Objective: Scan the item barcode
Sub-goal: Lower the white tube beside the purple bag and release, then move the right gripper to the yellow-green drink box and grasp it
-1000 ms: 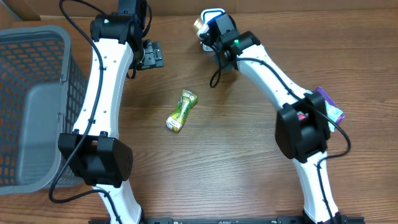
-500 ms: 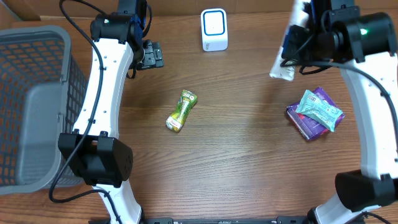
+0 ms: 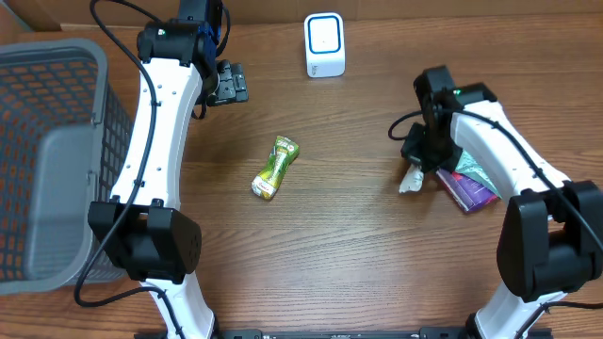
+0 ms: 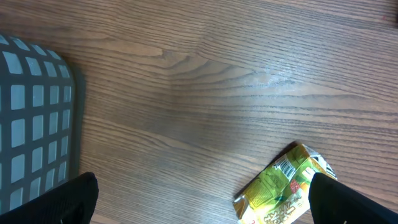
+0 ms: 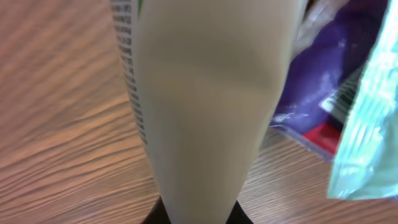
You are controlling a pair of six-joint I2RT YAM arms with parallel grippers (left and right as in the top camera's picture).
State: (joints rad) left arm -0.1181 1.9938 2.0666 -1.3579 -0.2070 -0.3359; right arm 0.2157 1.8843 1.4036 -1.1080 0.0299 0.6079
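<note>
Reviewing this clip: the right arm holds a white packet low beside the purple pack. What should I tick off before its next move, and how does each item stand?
1. Grip: the right gripper is shut on the white packet: ok.
2. The white packet rests on the table beside the purple pack: cannot tell.
3. The left gripper is open and empty: ok.
4. The green pouch lies free mid-table, apart from both arms: ok.
5. The scanner stands unblocked: ok.
</note>
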